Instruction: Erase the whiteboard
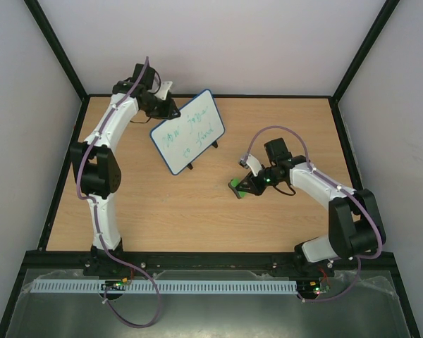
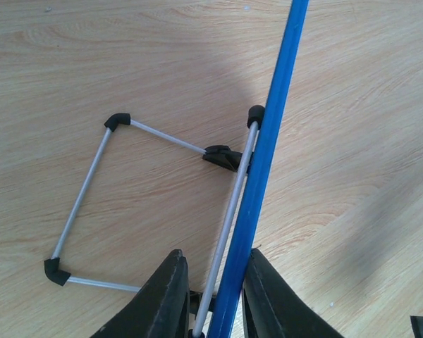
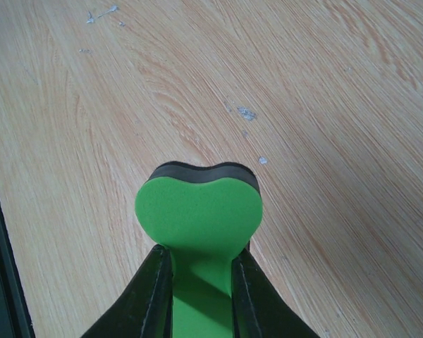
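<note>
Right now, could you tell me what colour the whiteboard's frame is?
Whiteboard frame: blue, clearest in left wrist view.

The wooden table [image 1: 197,218] carries the whiteboard [image 1: 188,131], propped tilted on its wire stand [image 2: 81,196].

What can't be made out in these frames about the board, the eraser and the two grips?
- Top view: the green writing on the whiteboard is too small to read.
- Left wrist view: the board's face is unseen; it stands edge-on, showing only the blue frame and wire stand.
- Top view: the left gripper is too small and dark to show its hold.
- Right wrist view: the green eraser has its back end covered by the right gripper and cut off by the bottom edge.
</note>
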Robot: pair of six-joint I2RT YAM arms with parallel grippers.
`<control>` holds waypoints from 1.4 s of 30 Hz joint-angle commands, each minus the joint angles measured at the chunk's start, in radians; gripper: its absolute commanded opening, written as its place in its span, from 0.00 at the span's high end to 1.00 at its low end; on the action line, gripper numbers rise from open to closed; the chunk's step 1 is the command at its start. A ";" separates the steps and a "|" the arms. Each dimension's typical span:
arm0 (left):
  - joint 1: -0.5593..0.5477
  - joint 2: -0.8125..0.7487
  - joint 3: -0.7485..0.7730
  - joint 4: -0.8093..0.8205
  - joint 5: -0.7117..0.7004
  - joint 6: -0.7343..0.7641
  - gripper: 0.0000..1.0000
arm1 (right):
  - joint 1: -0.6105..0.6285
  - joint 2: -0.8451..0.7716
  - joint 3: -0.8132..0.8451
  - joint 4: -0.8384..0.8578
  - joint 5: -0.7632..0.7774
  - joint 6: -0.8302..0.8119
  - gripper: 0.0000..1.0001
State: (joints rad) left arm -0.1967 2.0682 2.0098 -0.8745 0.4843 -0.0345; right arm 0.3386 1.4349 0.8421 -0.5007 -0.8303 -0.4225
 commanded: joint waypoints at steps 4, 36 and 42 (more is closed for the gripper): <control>0.003 -0.022 -0.015 -0.037 0.006 -0.025 0.84 | -0.002 0.006 0.017 -0.031 -0.014 -0.012 0.97; -0.192 -0.409 -0.564 0.067 0.219 -0.151 0.97 | 0.079 -0.203 0.097 0.047 -0.002 0.089 0.98; -0.225 -0.364 -0.495 0.062 0.182 -0.146 0.95 | 0.091 -0.224 0.084 0.045 0.003 0.091 0.98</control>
State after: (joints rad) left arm -0.3965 1.6772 1.4712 -0.7658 0.6445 -0.1539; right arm 0.4213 1.2354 0.9157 -0.4713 -0.8356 -0.3470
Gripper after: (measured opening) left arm 0.035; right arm 0.137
